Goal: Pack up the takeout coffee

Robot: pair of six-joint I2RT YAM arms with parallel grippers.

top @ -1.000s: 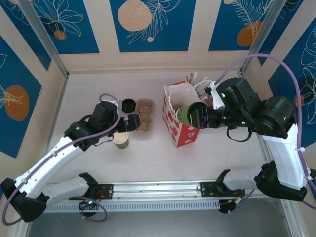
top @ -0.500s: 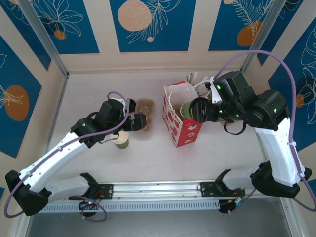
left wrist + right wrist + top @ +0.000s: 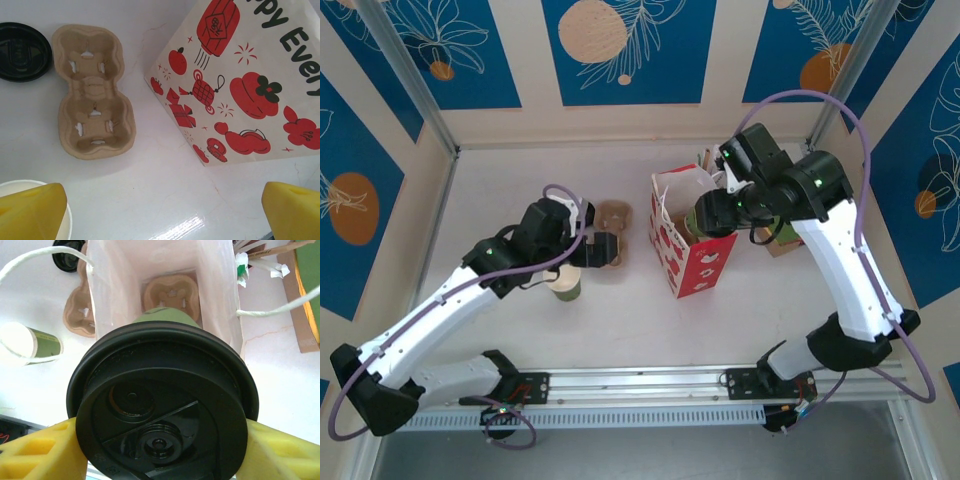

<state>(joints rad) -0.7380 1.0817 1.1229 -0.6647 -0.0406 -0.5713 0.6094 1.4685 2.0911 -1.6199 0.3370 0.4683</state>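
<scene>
The left arm reaches diagonally from its base across the pale, glossy desk, wrist held low, its yellow left fingers spread wide with nothing between them, hovering just beside a lidless green cup with a cream inside; ahead of them lie a loose black lid, round and ribbed, and a two-pocket carrier of rough moulded pulp, the two close together, with a white paper bag printed with red motifs standing upright to the carrier's right; over the bag's open mouth hangs the takeout coffee, a small green paper cup capped with a shiny round black plastic lid, its long axis tilted steeply so that the base points down into the bag and the lid faces back towards the wrist; the yellow right fingers pinch the lid's rim from both sides, and a second pulp carrier sits on the bag's floor below; the right arm rises from its base, elbow high, forearm folded back leftward over the bag
</scene>
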